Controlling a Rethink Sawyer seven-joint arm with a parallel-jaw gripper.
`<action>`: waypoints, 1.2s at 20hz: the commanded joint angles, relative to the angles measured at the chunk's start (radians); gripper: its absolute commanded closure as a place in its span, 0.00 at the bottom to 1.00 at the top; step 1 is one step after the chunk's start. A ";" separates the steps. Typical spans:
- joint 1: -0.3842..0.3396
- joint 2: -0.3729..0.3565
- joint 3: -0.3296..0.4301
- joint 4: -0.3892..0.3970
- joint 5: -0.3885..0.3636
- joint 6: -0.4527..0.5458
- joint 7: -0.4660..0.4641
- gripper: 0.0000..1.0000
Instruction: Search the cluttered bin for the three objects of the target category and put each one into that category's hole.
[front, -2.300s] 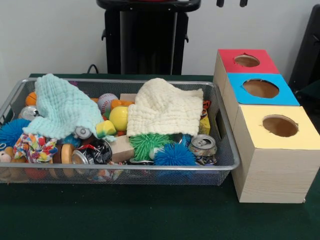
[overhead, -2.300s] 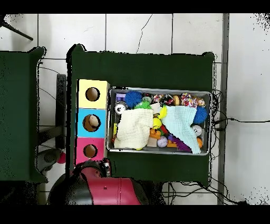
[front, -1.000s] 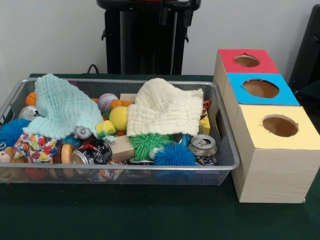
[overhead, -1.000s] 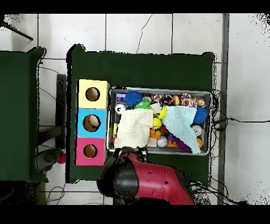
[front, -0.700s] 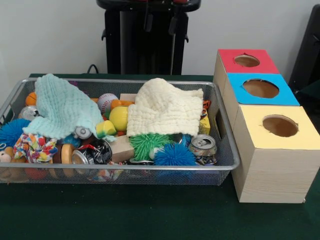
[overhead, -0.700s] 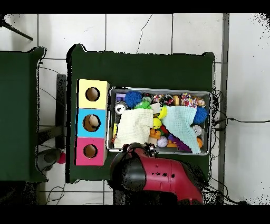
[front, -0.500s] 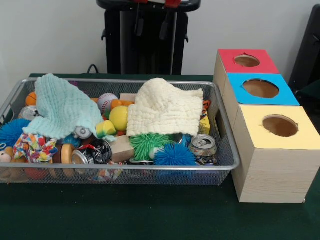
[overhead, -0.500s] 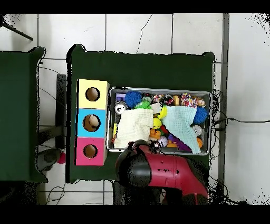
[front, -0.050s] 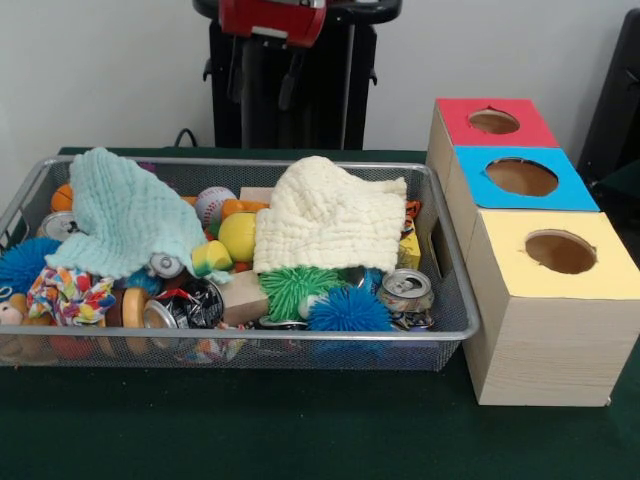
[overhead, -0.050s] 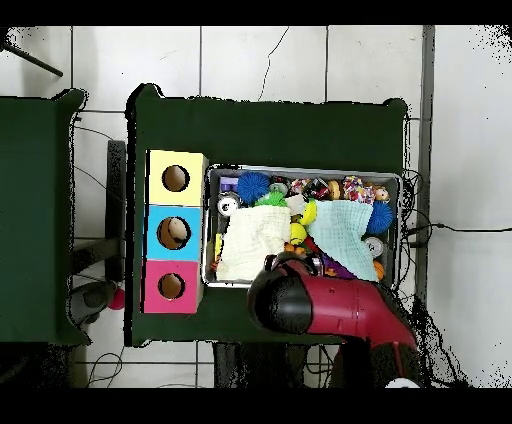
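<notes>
Front view: the red-and-black arm's hand (front, -0.050s: 262, 82) hangs high above the far rim of the silver wire-mesh bin (front, -0.050s: 440, 262); two dark fingers (front, -0.050s: 291, 88) point down, apart, nothing between them.
Overhead view: the arm's bulk (overhead, -0.050s: 320, 305) covers the bin's near edge by the middle; the hand itself is hidden there.
Bin contents: pale mint waffle cloth (front, -0.050s: 125, 212) and cream waffle cloth (front, -0.050s: 328, 215) drape over the clutter, hiding much of it.
Visible under cloths: crushed aluminium can (front, -0.050s: 406, 290), green spiky rubber ball (front, -0.050s: 297, 287), blue spiky rubber ball (front, -0.050s: 347, 312), yellow ball (front, -0.050s: 238, 236), white baseball (front, -0.050s: 213, 203), bare wooden block (front, -0.050s: 241, 296).
Holes: wooden box row on the green table (front, -0.050s: 300, 425) beside the bin, with red-topped (front, -0.050s: 494, 121), blue-topped (front, -0.050s: 522, 177) and yellow-topped (front, -0.050s: 559, 252) openings.
Target category: cannot tell from these pictures.
Handling, judged: cloths are soft and limp, so pinch a raised fold; spiky balls are light and squashy, take across the middle; cans are thin-walled, slippery, grip across the body.
Step, judged: hand approaching for search, likely cloth removal first.
</notes>
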 joint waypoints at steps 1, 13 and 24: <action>-0.051 0.096 0.113 -0.054 -0.077 -0.096 -0.008 0.00; -0.058 0.123 0.097 -0.068 -0.098 -0.125 0.025 0.00; -0.175 0.104 0.162 -0.068 -0.096 -0.097 -0.040 0.00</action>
